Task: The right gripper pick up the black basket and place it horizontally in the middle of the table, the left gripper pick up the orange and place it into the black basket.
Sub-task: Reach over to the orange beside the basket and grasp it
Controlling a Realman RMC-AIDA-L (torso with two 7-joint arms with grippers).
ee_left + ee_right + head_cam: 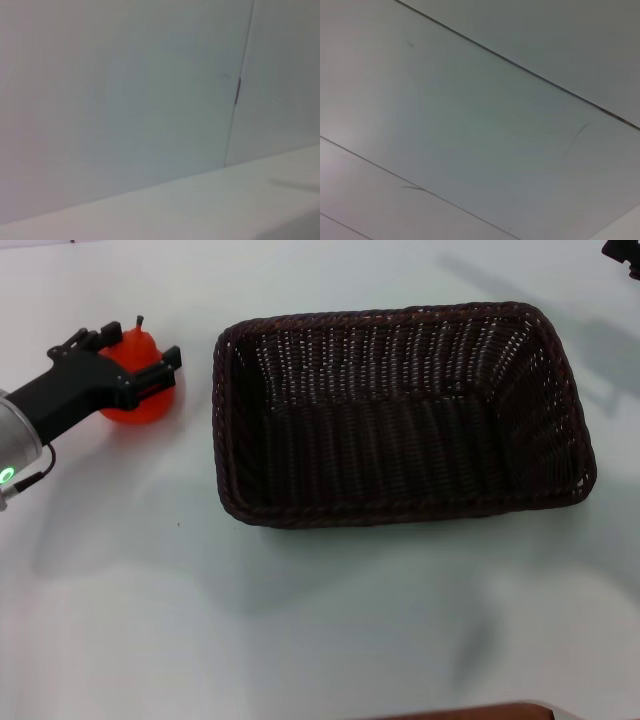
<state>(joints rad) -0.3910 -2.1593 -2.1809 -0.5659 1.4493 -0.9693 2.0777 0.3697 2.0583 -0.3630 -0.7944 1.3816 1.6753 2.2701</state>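
The black basket [400,410] lies lengthwise in the middle of the white table [300,640], open side up and empty. The orange [140,400] sits on the table to the left of the basket, a short gap away, with its dark stem pointing to the far side. My left gripper [135,352] reaches in from the left edge, and its fingers [165,365] lie against either side of the orange's upper part. Only a small black piece of my right gripper [622,252] shows at the far right corner, well away from the basket. Neither wrist view shows any of these things.
The wrist views show only pale blank surfaces with thin seams. A brown strip [470,712] shows at the table's near edge.
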